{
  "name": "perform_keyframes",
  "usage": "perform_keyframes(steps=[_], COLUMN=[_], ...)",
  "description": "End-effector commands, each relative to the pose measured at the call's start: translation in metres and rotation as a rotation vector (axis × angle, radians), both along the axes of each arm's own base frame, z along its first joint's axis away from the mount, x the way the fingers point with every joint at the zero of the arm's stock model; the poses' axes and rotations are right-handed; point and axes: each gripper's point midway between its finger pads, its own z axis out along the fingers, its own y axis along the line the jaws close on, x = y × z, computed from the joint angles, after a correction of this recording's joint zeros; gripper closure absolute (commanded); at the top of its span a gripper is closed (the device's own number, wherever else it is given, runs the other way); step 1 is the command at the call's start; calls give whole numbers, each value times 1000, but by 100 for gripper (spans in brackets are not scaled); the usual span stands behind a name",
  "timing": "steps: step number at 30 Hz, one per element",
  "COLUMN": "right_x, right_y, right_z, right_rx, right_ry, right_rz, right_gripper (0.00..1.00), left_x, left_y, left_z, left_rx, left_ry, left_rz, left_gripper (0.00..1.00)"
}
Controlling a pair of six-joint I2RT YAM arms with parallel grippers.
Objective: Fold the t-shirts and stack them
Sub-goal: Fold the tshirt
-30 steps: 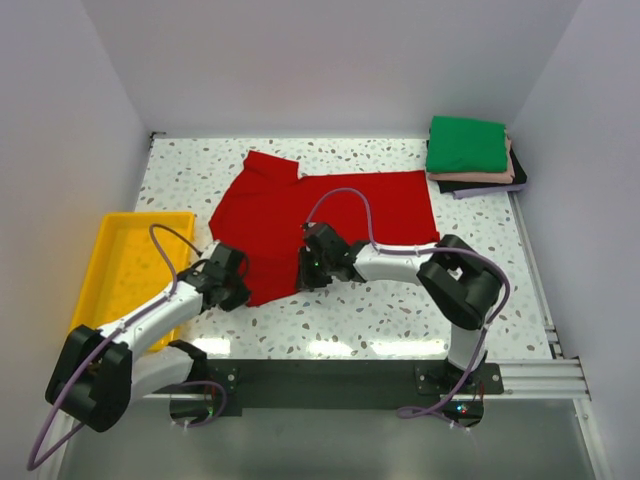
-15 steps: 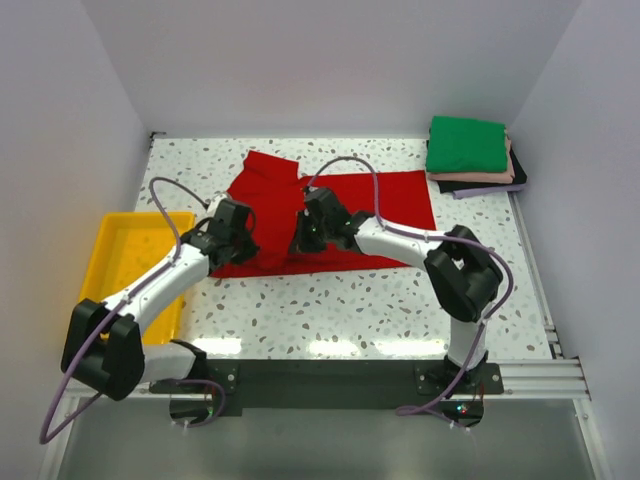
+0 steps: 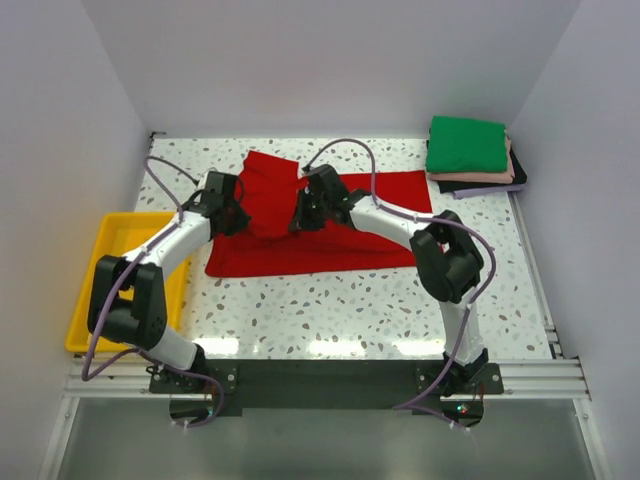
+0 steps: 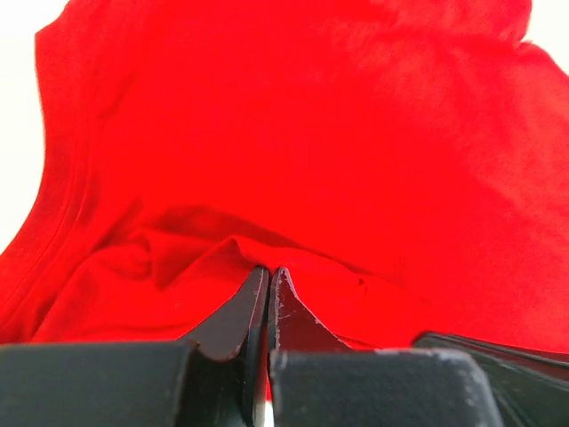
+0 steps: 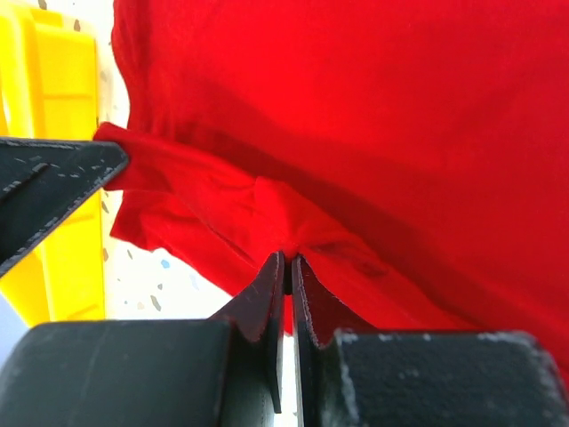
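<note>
The bright red t-shirt [image 3: 330, 250] lies across the middle of the table, with its near part lifted and folded toward the back. My left gripper [image 3: 228, 207] is shut on a pinch of the red cloth [image 4: 356, 133] at the shirt's left side; the fingertips [image 4: 268, 271] meet on a fold. My right gripper [image 3: 305, 212] is shut on a bunched fold of the same shirt [image 5: 400, 107] near its middle, jaws [image 5: 289, 258] pressed together. A stack of folded t-shirts sits at the far right, green [image 3: 466, 145] on top, pale pink [image 3: 500, 178] under it, darker ones below.
A yellow tray [image 3: 120, 232] stands at the table's left edge, also in the right wrist view [image 5: 62, 133]. White walls close in the back and both sides. Speckled tabletop [image 3: 330, 310] shows in front of the shirt.
Both grippers carried the shirt's near hem away from the arm bases toward the back, folding the shirt over itself. The right gripper went from partly open to shut on the cloth.
</note>
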Motion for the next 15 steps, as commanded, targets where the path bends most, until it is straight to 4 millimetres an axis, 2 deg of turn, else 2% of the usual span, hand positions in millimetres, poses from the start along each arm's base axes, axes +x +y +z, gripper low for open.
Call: perform_keyframes(steps=[1,10,15], right_x=[14,34,45], right_y=[7,7,-2], right_z=[17,9,5], right_rx=[31,32,43], right_ry=[-37,-53,-46], right_rz=[26,32,-6], right_gripper=[97,97,98], left_x=[36,61,72], left_y=[-6,-10,-17], left_z=[30,31,25], left_rx=[-25,-34,-53], left_ry=[-119,-121,-125], left_rz=[-24,-17,-52], left_gripper=[100,100,100])
